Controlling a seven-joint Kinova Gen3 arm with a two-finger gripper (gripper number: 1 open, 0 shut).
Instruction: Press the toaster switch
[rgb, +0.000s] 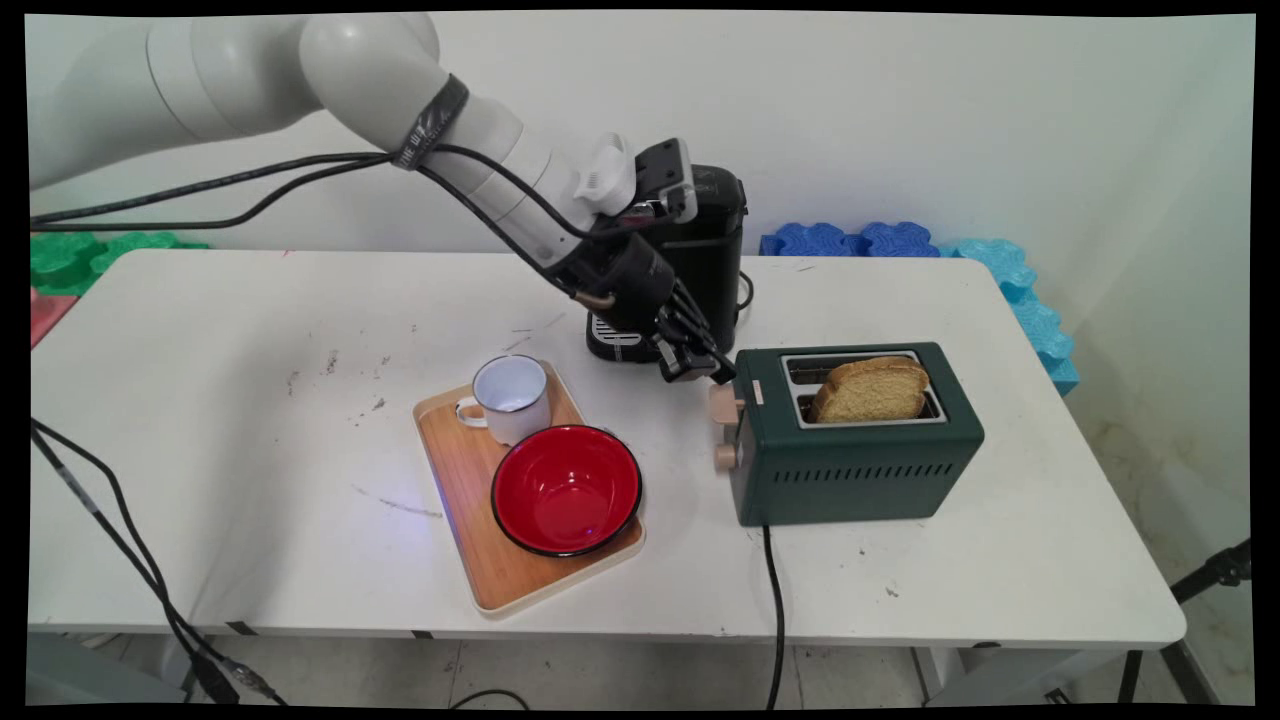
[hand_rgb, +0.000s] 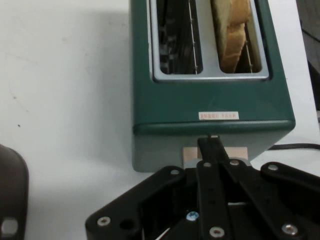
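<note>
You are looking at a white bench (rgb: 250, 480) set against a pale wall, with green and blue foam mats (rgb: 900, 240) lying behind its far edge. The tool (rgb: 722, 376) sits low at the left end of a dark green toaster (rgb: 860, 440), right above the beige lever (rgb: 724, 403) on that end face. In the hand view its fingers (hand_rgb: 212, 150) are pressed together into one narrow black bar, and their tips lie over the lever (hand_rgb: 190, 154) just under the toaster's (hand_rgb: 210, 100) top edge; you cannot tell whether they actually press on it. A slice of toast (rgb: 868, 388) stands upright in the nearer slot, its top well above the rim, and the farther slot shows only its wire guides. A second beige knob (rgb: 726, 457) sits below the lever. To the left of the toaster, a wooden tray (rgb: 455, 480) carries a white enamel mug (rgb: 510, 398) and a red bowl (rgb: 566, 488), which touch each other. Behind the tool stands a black coffee machine (rgb: 705, 250). The toaster's black cord (rgb: 775, 620) runs off the near edge of the bench.
</note>
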